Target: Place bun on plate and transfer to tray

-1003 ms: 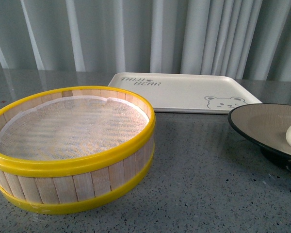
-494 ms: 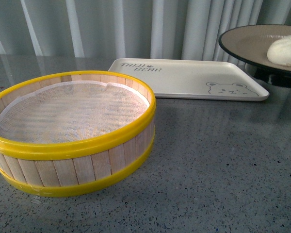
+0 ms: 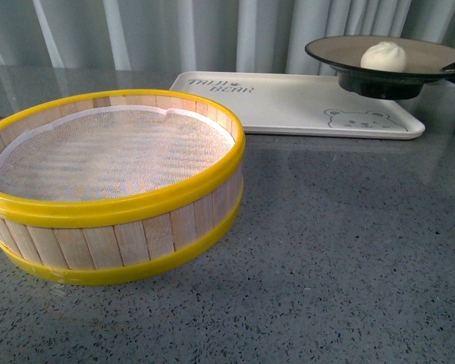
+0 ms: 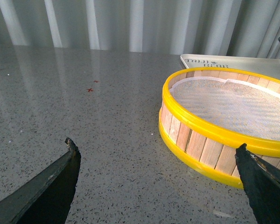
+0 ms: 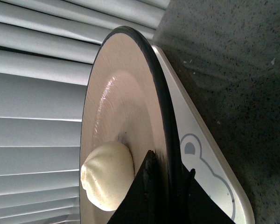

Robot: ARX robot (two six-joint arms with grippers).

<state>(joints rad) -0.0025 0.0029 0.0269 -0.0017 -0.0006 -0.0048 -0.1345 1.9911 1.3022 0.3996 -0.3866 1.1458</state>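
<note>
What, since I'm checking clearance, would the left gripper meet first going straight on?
Probably the steamer basket: its wall lies just ahead of one finger of the left gripper; the other faces bare table. Depth is unclear.

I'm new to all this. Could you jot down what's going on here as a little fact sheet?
Bun: on the plate
Plate: gripped at its rim by the right hand, over the bear end of the tray; contact unclear
Tray: on the grey table, beyond the steamer basket
Steamer basket: cloth-lined, no food inside
Left hand: open, holding nothing
</note>
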